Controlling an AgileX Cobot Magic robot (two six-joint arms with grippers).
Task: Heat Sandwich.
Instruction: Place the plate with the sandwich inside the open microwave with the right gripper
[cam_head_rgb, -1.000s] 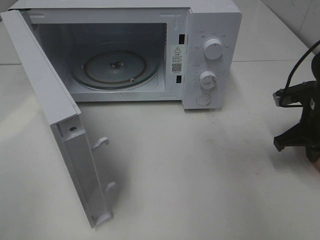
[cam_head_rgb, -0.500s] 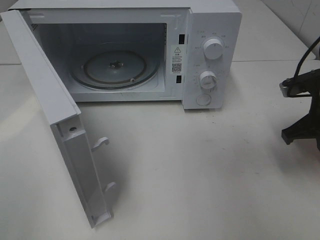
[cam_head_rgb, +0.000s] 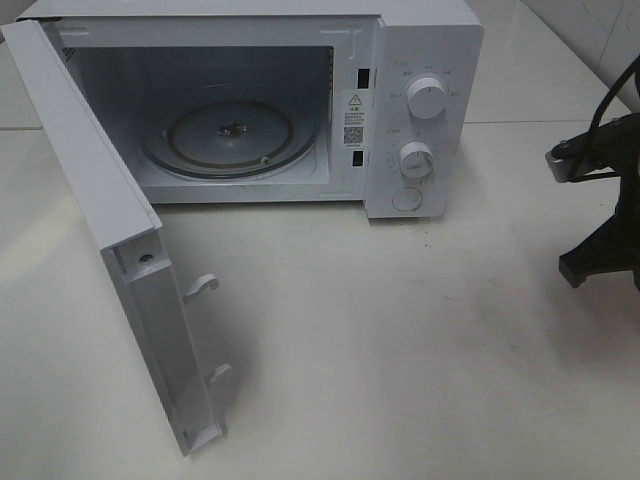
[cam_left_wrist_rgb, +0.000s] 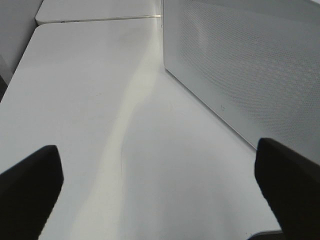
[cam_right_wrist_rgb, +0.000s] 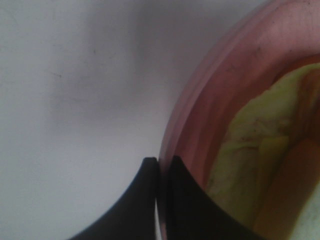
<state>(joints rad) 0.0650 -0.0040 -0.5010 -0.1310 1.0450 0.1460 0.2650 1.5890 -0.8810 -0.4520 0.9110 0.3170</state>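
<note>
Exterior high view: the right arm (cam_head_rgb: 600, 250) sits at the frame's edge, well to the control-panel side of the microwave (cam_head_rgb: 425, 110). Over the last second its upper bracket has climbed and its dark lower body has risen a little off the desk (cam_head_rgb: 400, 350). Nothing else has moved. The microwave door (cam_head_rgb: 120, 250) stands swung wide and the glass turntable (cam_head_rgb: 230, 135) inside is bare.

The right wrist camera explains the rise. The right claw (cam_right_wrist_rgb: 161, 167) is pinched tight, its two dark fingers together on the rim of the pink plate (cam_right_wrist_rgb: 200, 100). The sandwich (cam_right_wrist_rgb: 250, 150), pale bread with yellow-green filling, lies on that plate just behind the grip. Plate and sandwich fall outside the exterior view, so they are still far from the microwave's cavity, off past its dial side.

I read the upward shift as the start of the lift, with the plate gripped and coming off the desk. The carry across to the open cavity has yet to happen. A rim pinch leaves the plate's weight hanging to one side of the fingers, so a tilt or slip looks like the main risk.

The left claw (cam_left_wrist_rgb: 160, 197) is spread wide and holds nothing. It hovers over bare desk beside a perforated white panel, probably the outer face of the microwave door.
</note>
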